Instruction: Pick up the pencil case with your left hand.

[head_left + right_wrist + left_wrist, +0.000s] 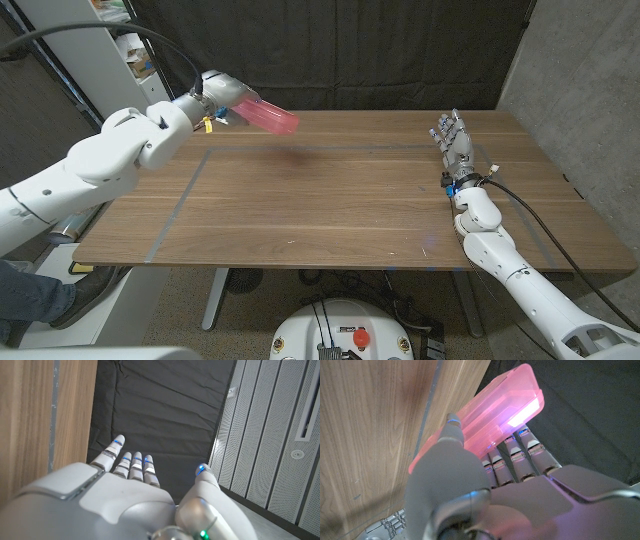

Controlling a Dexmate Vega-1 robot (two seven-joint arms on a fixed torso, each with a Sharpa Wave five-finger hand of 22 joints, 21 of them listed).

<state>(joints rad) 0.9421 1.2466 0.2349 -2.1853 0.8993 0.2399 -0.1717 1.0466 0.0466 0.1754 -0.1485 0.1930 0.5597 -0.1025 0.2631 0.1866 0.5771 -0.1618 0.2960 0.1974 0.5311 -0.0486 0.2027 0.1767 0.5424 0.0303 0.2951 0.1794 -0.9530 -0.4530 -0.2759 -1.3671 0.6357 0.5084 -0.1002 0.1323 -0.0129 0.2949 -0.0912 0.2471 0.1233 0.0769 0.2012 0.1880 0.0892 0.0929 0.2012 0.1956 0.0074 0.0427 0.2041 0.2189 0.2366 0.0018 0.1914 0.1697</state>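
1. Pencil case (267,115): translucent pink, held by the left hand (222,93), off the worktop (340,200) over its far left part. A faint dark shadow on the wood lies below and a little to the right of it, so I judge it clear of the surface.
2. Key relation: the case's long axis runs out from the left hand toward the middle of the worktop, its free end tipped slightly down. The hand has it by one end only; most of its length sticks out past the fingers.
3. Left wrist view: thumb on one broad face of the pencil case (485,415), fingers (512,455) wrapped under the other. The grip looks firm.
4. Right hand (455,140): at the worktop's right side, well apart from the case, standing with its fingers apart and nothing in it. Right wrist view shows the same hand (135,495) empty.
5. Judgement: the lift appears done; what remains is keeping the case steady.
6. Hard to make out: the contents of the case, its clasp, and how far the palm covers the gripped end.
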